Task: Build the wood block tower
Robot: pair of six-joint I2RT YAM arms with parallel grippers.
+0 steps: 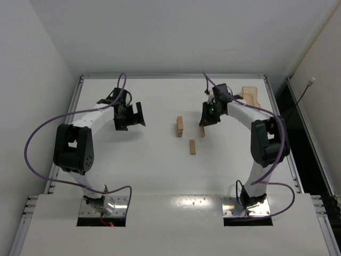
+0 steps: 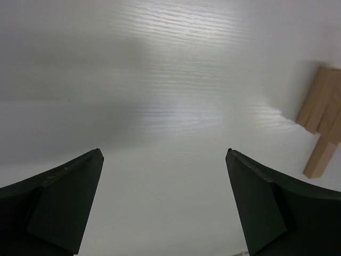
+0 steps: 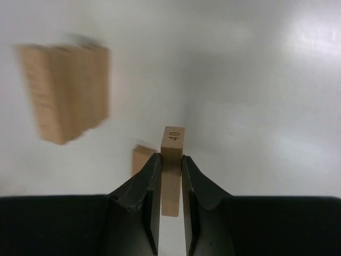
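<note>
The wood block tower (image 1: 179,126) is a short stack of tan blocks at the table's middle. It shows blurred at upper left in the right wrist view (image 3: 66,90) and at the right edge of the left wrist view (image 2: 321,104). My right gripper (image 1: 206,124) (image 3: 171,157) is shut on a wooden block (image 3: 173,144) (image 1: 202,132) marked 40, just right of the tower. A loose block (image 1: 192,146) (image 3: 140,158) lies nearer the arms. Well left of the tower, my left gripper (image 1: 130,116) (image 2: 164,154) hangs open over bare table with nothing between its fingers.
A shallow tan tray (image 1: 250,96) sits at the back right, behind the right arm. White walls close off the table (image 1: 160,170) at the left, back and right. Purple cables loop off both arms.
</note>
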